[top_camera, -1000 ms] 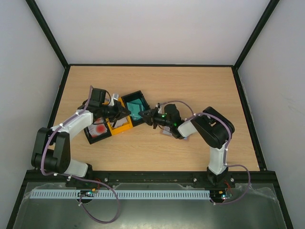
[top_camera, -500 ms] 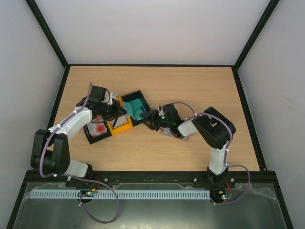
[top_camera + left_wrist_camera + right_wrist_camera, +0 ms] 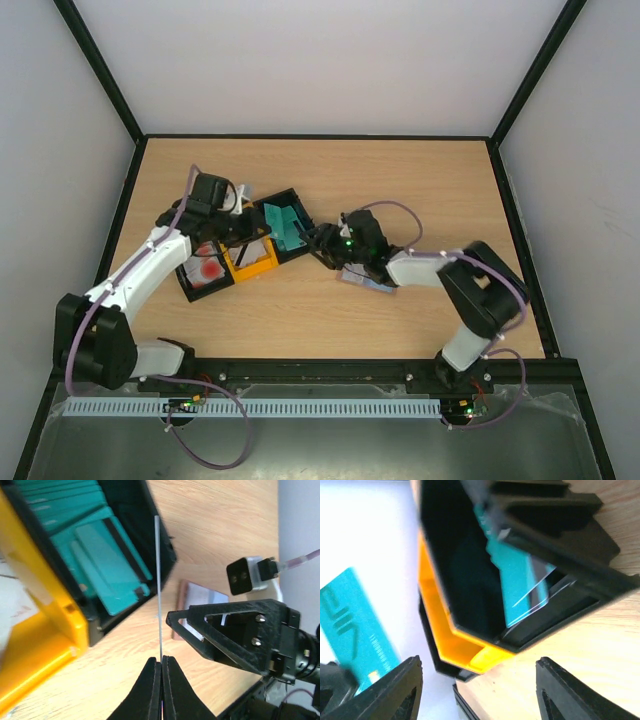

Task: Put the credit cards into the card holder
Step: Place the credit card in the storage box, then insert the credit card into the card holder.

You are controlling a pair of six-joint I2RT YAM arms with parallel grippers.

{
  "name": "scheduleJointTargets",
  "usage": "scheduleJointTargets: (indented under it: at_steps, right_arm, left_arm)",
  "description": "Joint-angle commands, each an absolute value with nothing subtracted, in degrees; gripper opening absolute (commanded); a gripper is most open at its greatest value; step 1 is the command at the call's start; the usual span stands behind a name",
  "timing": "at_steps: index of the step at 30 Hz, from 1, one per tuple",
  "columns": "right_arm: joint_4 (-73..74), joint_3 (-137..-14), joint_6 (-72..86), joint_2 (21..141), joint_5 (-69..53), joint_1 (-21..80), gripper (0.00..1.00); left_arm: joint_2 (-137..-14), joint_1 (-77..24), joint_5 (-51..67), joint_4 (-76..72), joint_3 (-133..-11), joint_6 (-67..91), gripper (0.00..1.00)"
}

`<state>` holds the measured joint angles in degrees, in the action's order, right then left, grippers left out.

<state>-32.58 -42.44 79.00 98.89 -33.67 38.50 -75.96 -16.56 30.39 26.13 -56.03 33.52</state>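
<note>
Left gripper (image 3: pixel 161 661) is pinched tight on a thin teal plastic credit card (image 3: pixel 158 580) (edge-on here) over the black open tray (image 3: pixel 130 505). Right gripper (image 3: pixel 480 690) is spread wide, empty. The flat brown leather-like card holder (image 3: pixel 181 595) lies near-right of the tray.

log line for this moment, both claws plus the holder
left claw: shut on teal card | right claw: open, empty | card holder: lying on table
</note>
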Motion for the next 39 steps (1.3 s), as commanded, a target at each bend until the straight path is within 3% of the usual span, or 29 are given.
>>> scheduleJointTargets:
  at_steps: [1, 13, 17, 22, 27, 30, 39]
  right_arm:
    - [-23.6, -39.0, 68.6, 86.6, -28.1, 38.0, 0.64]
    - [-1.6, -30.6, 53.3, 54.7, -23.6, 33.0, 0.74]
    - [3.6, -29.7, 54.6, 47.8, -20.9, 33.0, 0.74]
    - [17.1, -29.3, 56.1, 41.3, -7.0, 33.0, 0.66]
    - [29.5, -28.8, 54.1, 41.4, 6.7, 33.0, 0.56]
    - [32.7, -29.3, 53.1, 44.3, 12.1, 33.0, 0.55]
    - [26.3, -27.9, 49.7, 57.6, 5.6, 33.0, 0.52]
  left_arm:
    - [-73.9, -20.8, 30.7, 25.5, -58.7, 32.0, 0.02]
    - [-77.8, -37.0, 31.4, 10.0, -58.7, 40.4, 0.02]
    - [-79.6, -42.3, 31.2, 6.1, -58.7, 42.2, 0.02]
    - [-83.9, -46.5, 27.4, 5.4, -58.1, 44.0, 0.02]
    - [-90.7, -48.1, 25.3, 2.9, -59.1, 44.7, 0.02]
    - [-95.8, -48.8, 25.3, 2.6, -61.8, 43.1, 0.02]
    - [-107.8, -48.7, 26.3, 2.9, -68.7, 40.0, 0.02]
